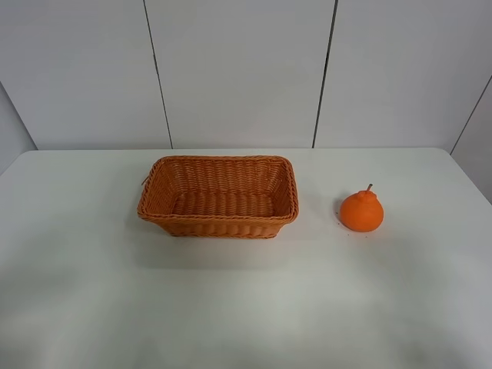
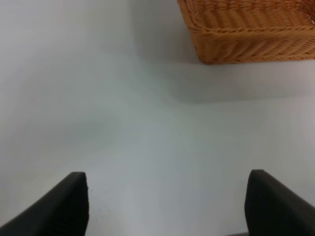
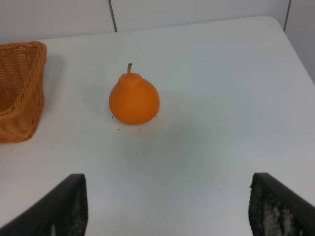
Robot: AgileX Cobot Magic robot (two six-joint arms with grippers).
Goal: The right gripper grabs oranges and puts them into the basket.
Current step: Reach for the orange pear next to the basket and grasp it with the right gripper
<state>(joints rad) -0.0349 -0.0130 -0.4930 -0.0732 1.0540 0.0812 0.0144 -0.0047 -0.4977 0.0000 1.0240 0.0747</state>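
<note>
A bright orange (image 1: 362, 211) with a knobbed neck and short stem stands upright on the white table, to the right of the woven basket (image 1: 218, 224). The basket is empty. Neither arm shows in the exterior high view. In the right wrist view the orange (image 3: 134, 101) sits ahead of my right gripper (image 3: 167, 206), whose black fingers (image 3: 66, 204) stand wide apart and empty; the basket's end (image 3: 19, 88) shows at the side. In the left wrist view my left gripper (image 2: 167, 204) is open and empty over bare table, with a corner of the basket (image 2: 248, 34) ahead.
The white table (image 1: 231, 307) ends at a grey panelled wall (image 1: 238, 69) behind the basket. The table's right edge lies a little beyond the orange.
</note>
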